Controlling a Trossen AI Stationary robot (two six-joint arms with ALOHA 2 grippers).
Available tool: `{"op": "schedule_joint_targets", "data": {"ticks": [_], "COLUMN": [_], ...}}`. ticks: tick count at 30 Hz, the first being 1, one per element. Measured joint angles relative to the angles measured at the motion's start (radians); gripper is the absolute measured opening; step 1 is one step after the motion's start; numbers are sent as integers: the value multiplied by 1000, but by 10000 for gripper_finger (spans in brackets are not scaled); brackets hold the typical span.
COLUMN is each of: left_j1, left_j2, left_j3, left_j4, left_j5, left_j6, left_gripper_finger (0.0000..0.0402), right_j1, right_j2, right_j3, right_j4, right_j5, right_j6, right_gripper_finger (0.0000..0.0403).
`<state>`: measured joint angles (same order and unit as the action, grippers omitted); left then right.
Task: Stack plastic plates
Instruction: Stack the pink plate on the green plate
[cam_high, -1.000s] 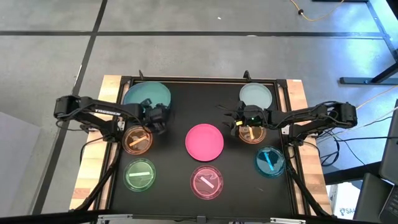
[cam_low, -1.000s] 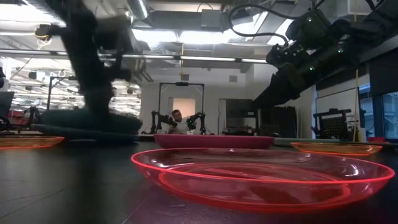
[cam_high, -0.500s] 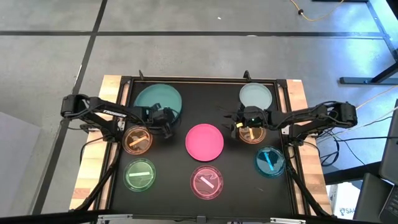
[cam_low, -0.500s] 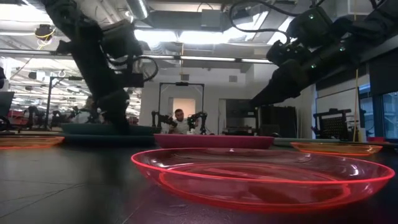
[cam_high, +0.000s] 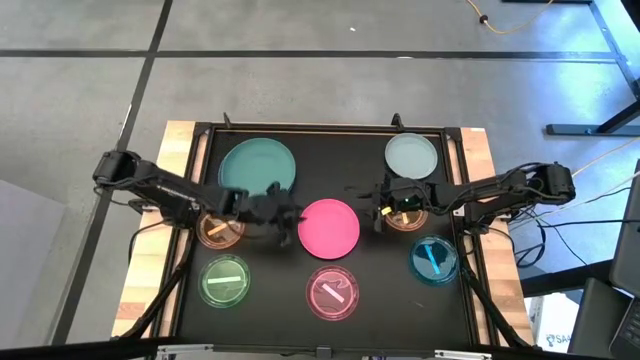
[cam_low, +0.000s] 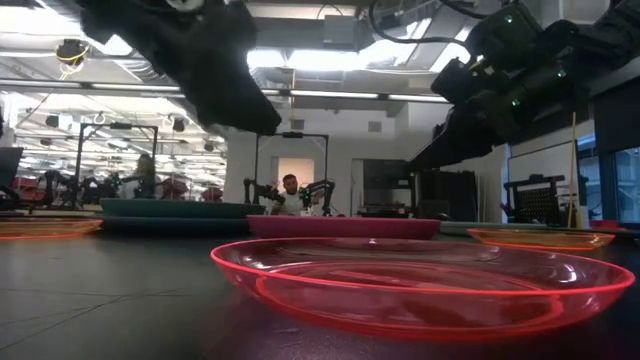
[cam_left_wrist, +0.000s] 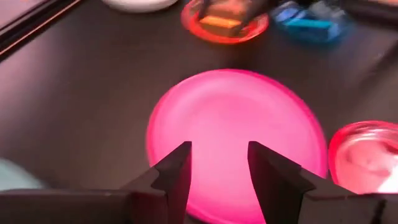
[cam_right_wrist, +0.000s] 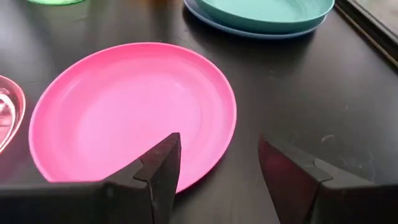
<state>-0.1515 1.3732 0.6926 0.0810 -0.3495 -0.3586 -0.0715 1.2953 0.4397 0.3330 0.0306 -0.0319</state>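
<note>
Pink plate (cam_high: 330, 227) flat at table centre, between both grippers. Left gripper (cam_high: 287, 222) nearer, fingers spread and empty, just off plate's left rim. Right gripper (cam_high: 385, 206) also spread, empty, near right rim. Teal plate (cam_high: 258, 165) behind left, already resting on blue one.

The left gripper (cam_high: 288, 214) has let go of the teal plate (cam_high: 258, 166) and moved from it to the edge of the pink plate (cam_high: 331, 227). The teal plate now lies flat, farther right.
</note>
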Motion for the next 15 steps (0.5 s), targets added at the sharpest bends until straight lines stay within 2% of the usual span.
{"op": "schedule_joint_targets", "data": {"ticks": [3, 6, 11, 15], "left_j1": [-88, -151, -205, -217], "left_j2": [42, 91, 211, 305], "left_j3": [-19, -24, -24, -24], "left_j4": [96, 120, 206, 237], "left_j5": [-73, -120, -162, -157], "left_j6": [-4, -28, -106, -173], "left_gripper_finger": [150, 150, 150, 150], "right_j1": [-1, -3, -1, -1], "right_j2": [0, 0, 26, 85], "right_j3": [0, 7, 34, 41], "right_j4": [-3, -19, -54, -56], "right_j5": [34, 82, 47, 36], "right_j6": [35, 74, 166, 264], "right_gripper_finger": [205, 205, 205, 205]}}
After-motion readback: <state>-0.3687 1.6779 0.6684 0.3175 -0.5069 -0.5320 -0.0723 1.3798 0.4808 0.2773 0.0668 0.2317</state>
